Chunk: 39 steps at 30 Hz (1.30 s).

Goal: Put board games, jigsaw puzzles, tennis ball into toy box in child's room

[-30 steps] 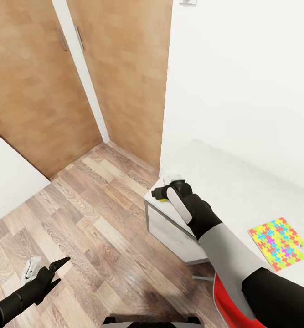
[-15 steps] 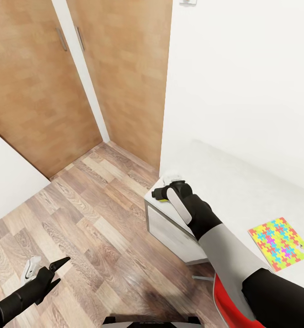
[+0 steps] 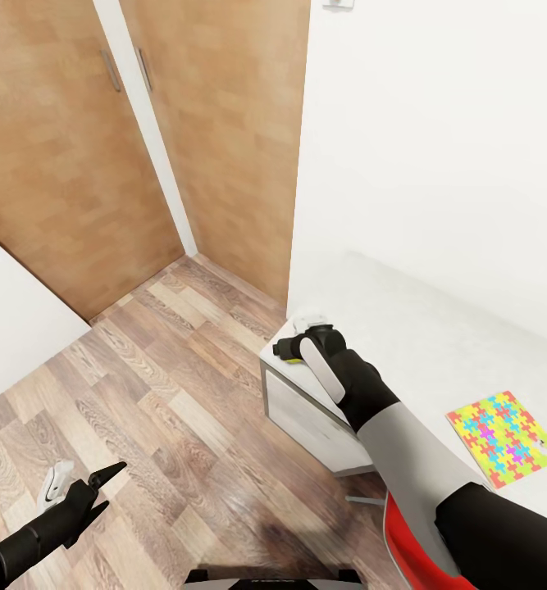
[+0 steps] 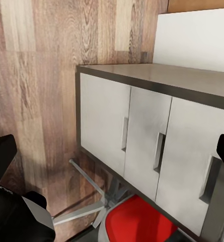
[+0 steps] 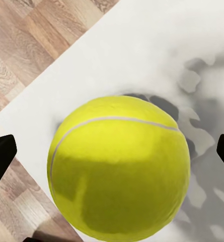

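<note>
The left gripper [image 3: 109, 485] hangs low over the wood floor [image 3: 166, 393], jaws parted and empty. The right gripper [image 3: 288, 347] is at the table's [image 3: 437, 344] near corner, fingers spread wide on either side of the ball [image 5: 119, 169], a round yellow-green sphere with a pale seam, resting on the top. Farther right lies a flat multicoloured puzzle [image 3: 499, 437], its long axis slanting away.

The right gripper [image 3: 284, 347] reached down at the near corner of the table [image 3: 437, 344], with a sliver of the yellow-green tennis ball [image 3: 292, 358] peeking out beneath its fingers; whether the fingers had closed on it could not be made out. Farther along the pale tabletop lay a bright jigsaw puzzle [image 3: 499, 437], flat and well apart from the ball. The left gripper [image 3: 102, 485] hung low over the wood-plank floor [image 3: 158, 393], fingers spread wide and holding nothing. Wooden wardrobe doors [image 3: 84, 139] stood behind, and a red chair seat [image 3: 412, 549] showed under the right arm.
</note>
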### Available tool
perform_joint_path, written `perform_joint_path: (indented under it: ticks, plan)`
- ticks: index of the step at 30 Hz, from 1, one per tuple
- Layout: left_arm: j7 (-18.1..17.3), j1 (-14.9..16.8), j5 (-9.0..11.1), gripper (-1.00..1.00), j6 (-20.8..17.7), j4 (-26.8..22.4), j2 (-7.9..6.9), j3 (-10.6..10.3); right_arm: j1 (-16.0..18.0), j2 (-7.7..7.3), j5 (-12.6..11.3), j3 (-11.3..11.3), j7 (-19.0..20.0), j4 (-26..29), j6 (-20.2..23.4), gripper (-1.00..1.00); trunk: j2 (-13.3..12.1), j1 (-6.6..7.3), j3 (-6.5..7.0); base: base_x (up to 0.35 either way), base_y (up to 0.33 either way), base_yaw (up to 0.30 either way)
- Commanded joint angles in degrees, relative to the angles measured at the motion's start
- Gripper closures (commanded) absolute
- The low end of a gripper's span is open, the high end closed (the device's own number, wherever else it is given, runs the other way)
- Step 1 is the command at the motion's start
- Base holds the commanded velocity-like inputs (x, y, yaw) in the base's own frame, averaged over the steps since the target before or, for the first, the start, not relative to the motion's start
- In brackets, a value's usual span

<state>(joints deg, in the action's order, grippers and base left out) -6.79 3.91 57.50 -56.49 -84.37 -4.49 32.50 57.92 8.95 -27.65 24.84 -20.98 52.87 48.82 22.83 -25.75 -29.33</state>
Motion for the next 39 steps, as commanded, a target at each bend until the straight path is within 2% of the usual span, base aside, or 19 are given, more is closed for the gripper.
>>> perform_joint_path:
  ticks: [1,4,5,39]
  plan:
    - [-0.6,0.0,-0.6,-1.00,-0.3,0.0,0.01,0.1,0.1,-0.03,-0.6,0.1,-0.6,0.0,0.1,-1.00,0.1,-0.03,-0.08,0.000,0.000,0.000]
    - [-0.6,0.0,-0.6,-1.00,-0.3,0.0,0.01,0.1,0.2,-0.04,-0.6,0.1,-0.6,0.0,0.2,-1.00,0.1,-0.03,-0.08,0.000,0.000,0.000]
    - [-0.6,0.0,-0.6,-1.00,-0.3,0.0,0.01,0.1,0.2,-0.05,-0.6,0.1,-0.7,0.0,0.2,1.00,0.1,-0.03,-0.08,0.000,0.000,0.000]
    - [-0.9,0.0,-0.4,-1.00,-0.3,-0.1,0.01,0.1,0.5,-0.14,-0.5,0.0,-1.1,0.1,0.1,1.00,0.1,-0.03,-0.08,0.000,0.000,0.000]
